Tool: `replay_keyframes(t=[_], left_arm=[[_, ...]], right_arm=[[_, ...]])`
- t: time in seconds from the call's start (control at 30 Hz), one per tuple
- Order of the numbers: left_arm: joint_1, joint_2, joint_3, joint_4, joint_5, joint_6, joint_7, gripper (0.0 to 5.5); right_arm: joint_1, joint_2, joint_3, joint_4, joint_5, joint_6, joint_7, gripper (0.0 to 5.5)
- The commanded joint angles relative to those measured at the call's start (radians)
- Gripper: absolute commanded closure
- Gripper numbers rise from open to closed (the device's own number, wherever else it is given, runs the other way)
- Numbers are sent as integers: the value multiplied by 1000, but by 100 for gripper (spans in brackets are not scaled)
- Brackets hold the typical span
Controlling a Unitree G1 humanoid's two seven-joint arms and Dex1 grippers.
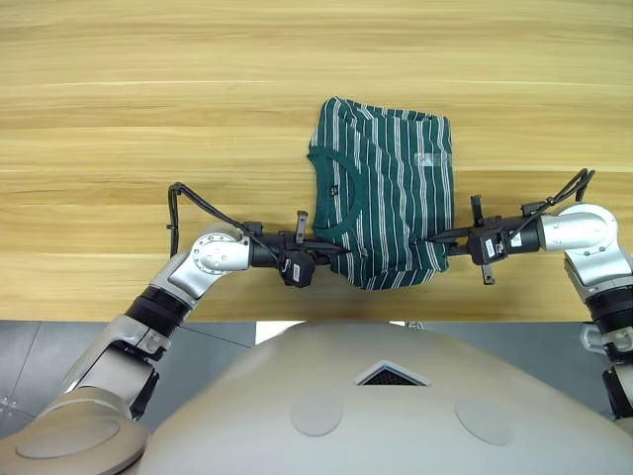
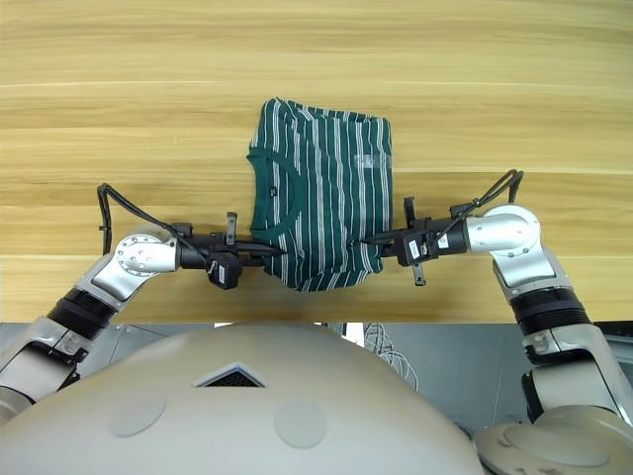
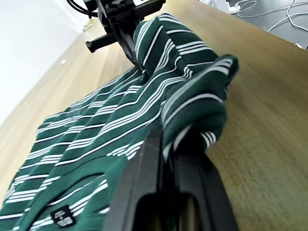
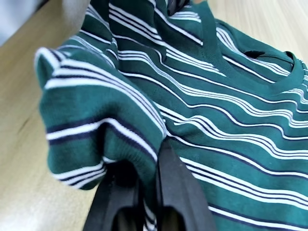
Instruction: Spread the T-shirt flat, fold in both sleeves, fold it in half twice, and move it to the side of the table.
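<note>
Near table point(image 1: 119, 109) front edge, mid-width: left gripper point(image 1: 330, 249) clamped on shirt point(image 1: 391, 178) near-left corner, cloth bunched between fingers. Shirt lies compact, sleeves apparently tucked, collar toward left. Right gripper point(image 1: 441, 237) pinches near-right corner. Half-fold seems in hand: lift both corners level, carry together to far edge, keep cloth taut, lay edges flush.
</note>
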Motion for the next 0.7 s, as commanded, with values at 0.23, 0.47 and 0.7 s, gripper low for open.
replay_keyframes(t=[0.23, 0.47, 0.7], left_arm=[[245, 216, 146, -299, -302, 139, -45, 550], [138, 137, 185, -237, -413, 292, -103, 550], [-307, -92, 247, 313, -412, 468, -201, 550]], right_arm=[[73, -74, -69, -101, 217, 90, 174, 541], [4, -45, -69, -41, 237, 149, 263, 542], [-397, 12, 31, 269, 385, 360, 292, 542]])
